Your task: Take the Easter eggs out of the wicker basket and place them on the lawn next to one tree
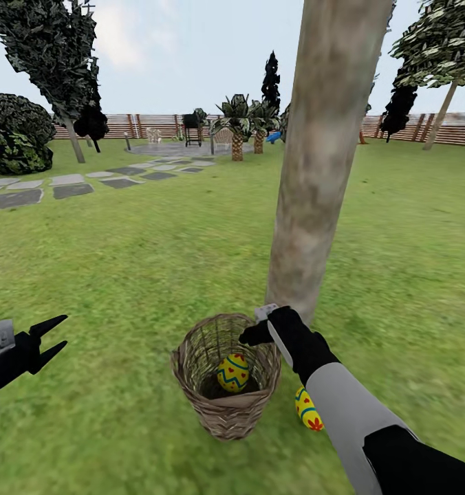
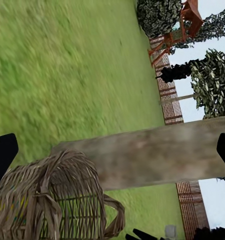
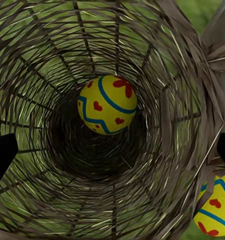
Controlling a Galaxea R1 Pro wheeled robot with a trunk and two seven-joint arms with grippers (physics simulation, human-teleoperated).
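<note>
The wicker basket (image 1: 225, 405) stands on the lawn (image 1: 122, 275) just in front of the pale mottled tree (image 1: 322, 165) trunk. One yellow Easter egg (image 1: 232, 372) lies deep inside it, seen large in the right wrist view as the egg (image 3: 107, 104). A second egg (image 1: 307, 410) rests on the grass right of the basket, by the trunk's foot, half behind my right arm. The third egg is out of view. My right gripper (image 1: 250, 335) hovers over the basket's far rim, open, its fingers (image 3: 2, 157) wide apart. My left gripper (image 1: 62, 331) hangs open to the left.
Grey stepping stones (image 1: 53, 187) run across the far left toward a paved patio with a grill (image 1: 191, 127). A dark bush (image 1: 12, 141), dark-leaved trees, palms (image 1: 236, 130) and the slatted fence (image 1: 157, 125) close the back. Open grass lies all around.
</note>
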